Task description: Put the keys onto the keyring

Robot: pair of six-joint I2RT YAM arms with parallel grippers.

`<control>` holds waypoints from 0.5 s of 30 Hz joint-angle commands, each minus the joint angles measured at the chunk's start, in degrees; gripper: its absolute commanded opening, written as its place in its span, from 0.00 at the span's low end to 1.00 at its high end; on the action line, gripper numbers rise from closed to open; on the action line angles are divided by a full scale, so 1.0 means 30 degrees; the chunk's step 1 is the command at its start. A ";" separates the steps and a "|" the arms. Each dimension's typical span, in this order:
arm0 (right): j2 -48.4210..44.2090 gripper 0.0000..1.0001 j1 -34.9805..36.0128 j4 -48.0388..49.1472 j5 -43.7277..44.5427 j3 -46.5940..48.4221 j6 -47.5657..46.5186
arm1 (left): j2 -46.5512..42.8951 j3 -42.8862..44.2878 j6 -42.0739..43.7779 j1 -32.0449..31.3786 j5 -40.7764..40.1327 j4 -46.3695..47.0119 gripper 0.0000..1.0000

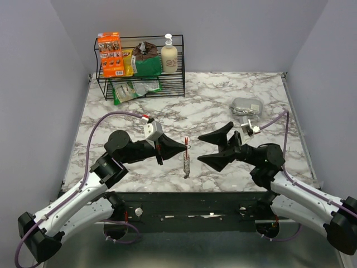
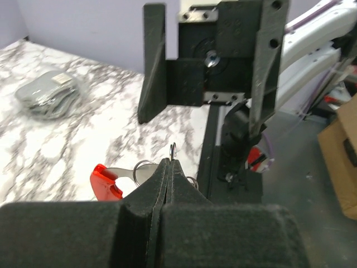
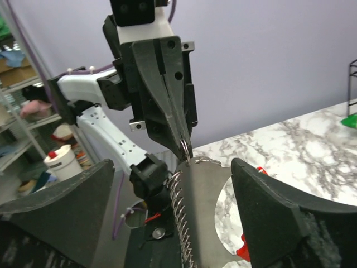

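My left gripper (image 1: pixel 183 147) is shut on the small wire loop (image 2: pixel 173 151) of the keyring (image 1: pixel 187 159) and holds it up above the table's front middle. The keyring hangs from the loop. Its gray ridged side (image 3: pixel 192 223) and red side (image 3: pixel 245 252) show in the right wrist view, and the red end (image 2: pixel 105 182) shows in the left wrist view. My right gripper (image 1: pixel 215 147) is open and empty just right of the keyring, jaws wide, facing the left gripper (image 3: pixel 184 146). I cannot make out any black key.
A black wire rack (image 1: pixel 142 84) at the back left holds an orange box (image 1: pixel 110 54), green bags and a soap bottle (image 1: pixel 169 54). A gray pouch (image 1: pixel 245 106) lies on the marble table (image 1: pixel 212 95) at the right, behind my right arm.
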 commanded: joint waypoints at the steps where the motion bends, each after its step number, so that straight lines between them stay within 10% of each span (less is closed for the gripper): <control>1: -0.1085 1.00 -0.0011 -0.2486 0.2349 -0.0219 -0.1486 | -0.0556 0.0892 0.2914 -0.0116 -0.2724 -0.3517 0.00; 15: -0.0033 1.00 -0.0011 -0.9403 0.3962 0.1304 -0.2482 | -0.1141 0.0922 0.6165 -0.0672 -0.8616 -0.6919 0.00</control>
